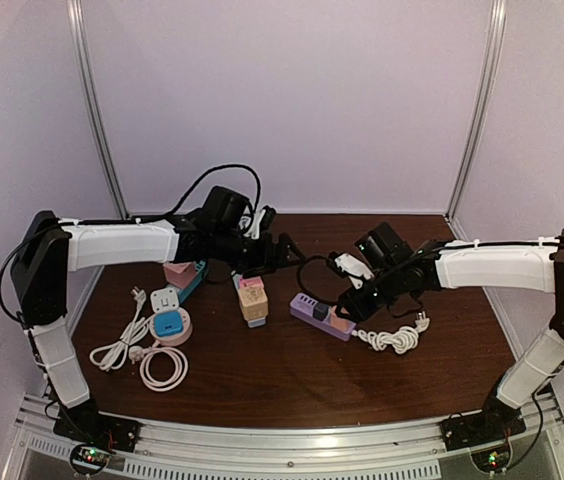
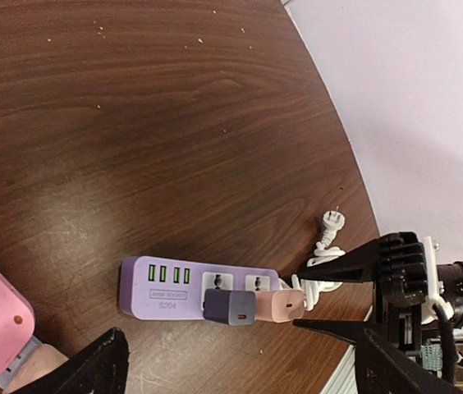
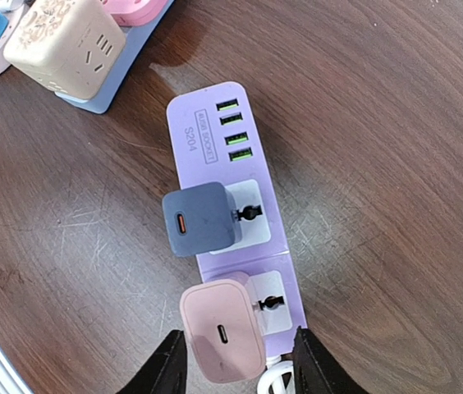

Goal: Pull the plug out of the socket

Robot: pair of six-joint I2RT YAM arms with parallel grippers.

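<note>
I think I am working in a robot lab. I see plain pale purple walls (image 1: 292,100) with thin metal poles (image 1: 99,110), a dark brown wooden bench (image 1: 292,380), and a silver metal rail (image 1: 292,442) at its front.

Right claw (image 2: 297,299) flanks pink plug (image 2: 279,305) on purple strip (image 2: 159,289)
</note>
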